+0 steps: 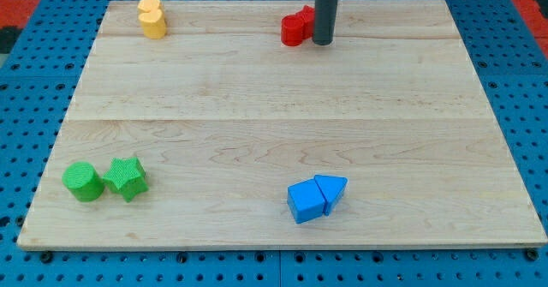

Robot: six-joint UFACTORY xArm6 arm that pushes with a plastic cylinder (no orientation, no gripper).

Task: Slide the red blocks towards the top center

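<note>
**Red blocks at the top centre, tip touching their right side**

You have the red blocks near the view's top edge of the wooden board, roughly at its middle across. They sit bunched together so tightly that their separate shapes are hard to make out; the rod hides their right-hand part. One rounded red piece shows at the lower left of the cluster, with another red piece behind it.

Your tool here is a bare dark rod with no claw, so there is nothing to open, close or grip. My tip rests on the board just to the view's right of the red blocks, appearing to touch them, and holds nothing. The rod rises straight up out of the top of the view.

Looking outward, you see two yellow blocks pressed together near the board's top left corner, well apart from the red ones. Near the bottom left, a green cylinder stands just beside a green star-shaped block, the two touching or nearly so. Toward the bottom, right of centre, a blue cube touches a blue triangular block. The board lies on a blue perforated surface.
</note>
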